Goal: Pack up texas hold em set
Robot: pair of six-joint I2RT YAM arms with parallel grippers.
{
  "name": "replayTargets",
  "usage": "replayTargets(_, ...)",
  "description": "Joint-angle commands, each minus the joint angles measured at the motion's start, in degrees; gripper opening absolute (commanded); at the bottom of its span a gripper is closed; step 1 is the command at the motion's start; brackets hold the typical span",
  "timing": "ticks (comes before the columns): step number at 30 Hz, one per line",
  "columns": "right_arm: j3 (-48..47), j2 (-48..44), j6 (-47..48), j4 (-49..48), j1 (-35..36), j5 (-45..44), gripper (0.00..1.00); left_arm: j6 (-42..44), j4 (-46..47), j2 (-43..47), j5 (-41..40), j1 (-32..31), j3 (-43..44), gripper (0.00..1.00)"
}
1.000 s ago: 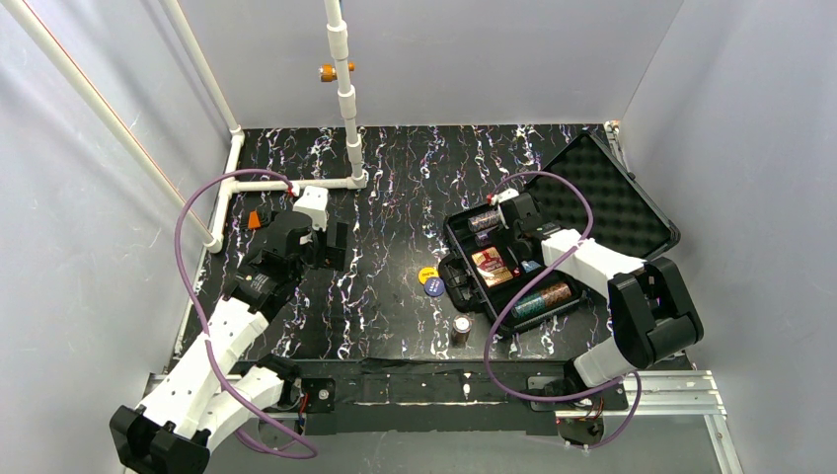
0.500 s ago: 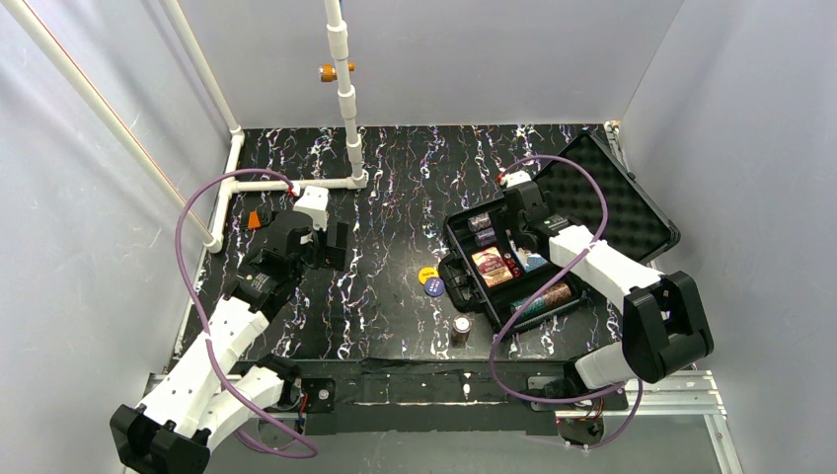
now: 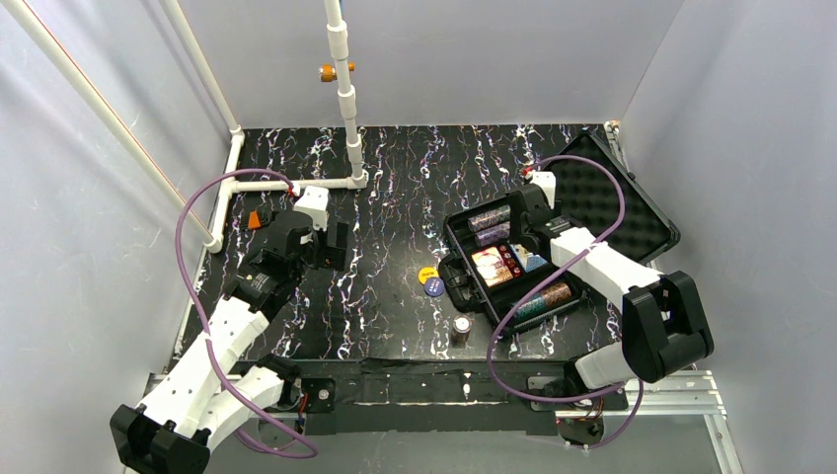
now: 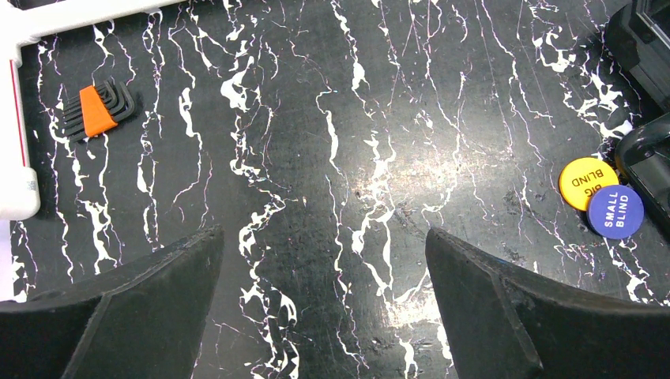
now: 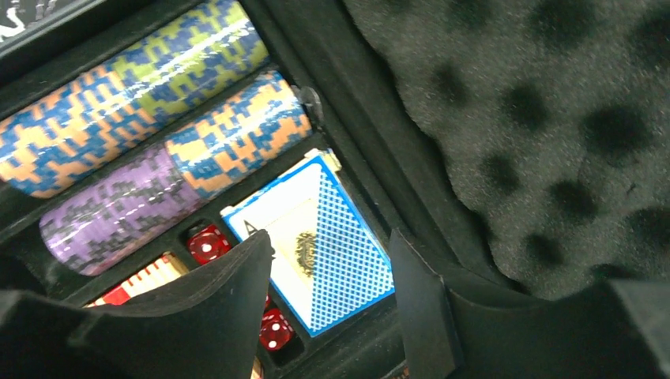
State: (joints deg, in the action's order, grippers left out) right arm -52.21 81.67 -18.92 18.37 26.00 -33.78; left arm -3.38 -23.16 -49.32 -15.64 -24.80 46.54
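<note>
Open black case [image 3: 614,200] on the right half of the table [image 3: 395,197] (chip rows [image 5: 158,95] and dice [image 5: 207,243] inside), right gripper [image 5: 328,245] reaching over its hinge side above the blue deck [image 5: 332,213], jaws apart and empty, shifted back from the case's middle, left gripper [image 4: 324,245] spread wide, unmoved.

I see the black case [image 3: 452,247] lying open, its bumpy foam lid [image 3: 607,202] tipped back. Inside lie rows of chips [image 5: 134,87], a blue deck [image 5: 316,245], a red deck [image 3: 491,265] and red dice [image 5: 207,243]. Outside, one little chip stack [image 3: 461,329] stands up near the yellow button [image 4: 588,180] and blue button [image 4: 615,211], which touch.
</note>
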Motion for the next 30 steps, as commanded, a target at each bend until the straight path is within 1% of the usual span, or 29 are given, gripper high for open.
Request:
replayTargets(1,0.8,-1.3,-3.5,-2.4,-1.7,-4.1,0.62,0.6,0.0,0.3,0.0,0.5,-0.1,0.98)
replayTargets(10,2.3,0.4,-4.5,-3.9,-4.9,-1.5,0.49,0.6,0.0,0.2,0.3,0.5,-0.1,0.98)
replayTargets(18,2.2,1.0,-4.0,-4.4,-6.4,-1.2,0.39,0.6,0.0,0.2,0.2,0.4,-0.1,0.98)
replayTargets(23,2.9,1.4,-3.9,-5.1,-7.1,-0.6,0.35,0.6,0.0,0.0,0.3,0.5,0.0,0.98)
replayTargets(30,3.3,2.0,-3.8,-5.7,-8.1,-0.1,0.34,0.6,0.0,-0.2,0.4,0.4,0.0,0.98)
